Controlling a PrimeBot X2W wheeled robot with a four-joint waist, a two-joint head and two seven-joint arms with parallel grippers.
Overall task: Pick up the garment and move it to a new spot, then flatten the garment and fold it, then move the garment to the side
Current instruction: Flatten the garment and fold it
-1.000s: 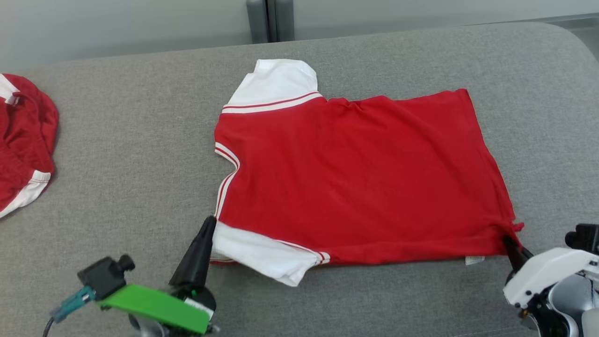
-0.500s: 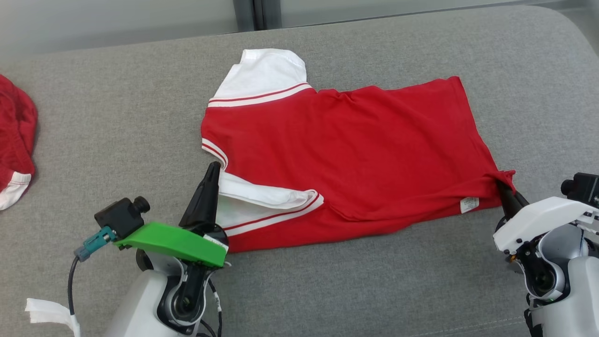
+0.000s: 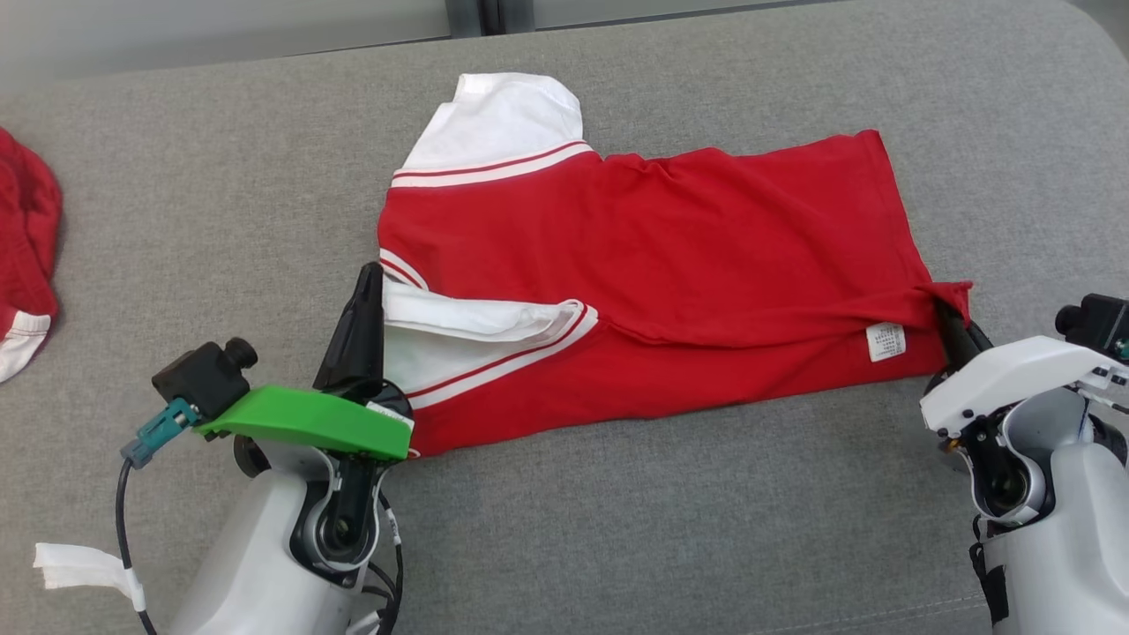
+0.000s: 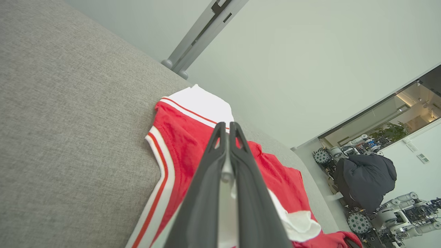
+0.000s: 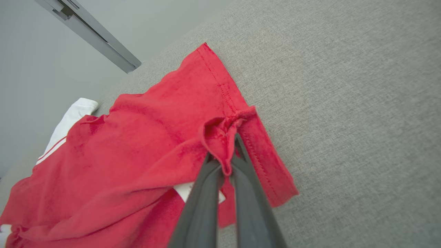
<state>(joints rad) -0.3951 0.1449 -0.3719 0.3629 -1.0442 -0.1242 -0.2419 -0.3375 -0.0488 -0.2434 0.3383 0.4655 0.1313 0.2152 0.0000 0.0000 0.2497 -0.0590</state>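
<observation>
Folds the near edge of the garment (image 3: 670, 256) farther over itself than a second ago, on the grey cushion (image 3: 220, 203). Pinches the white sleeve (image 3: 459, 317) in the closed left gripper (image 3: 367, 273), the hem corner (image 3: 951, 291) in the closed right gripper (image 3: 944, 310).

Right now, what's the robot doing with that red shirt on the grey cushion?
The robot is folding a red short-sleeved shirt with white sleeves on the grey fabric surface. Its left gripper is shut on the near white sleeve, its right gripper on the near hem corner. The near edge is turned over, white care label showing, so the fold is partly made.
</observation>
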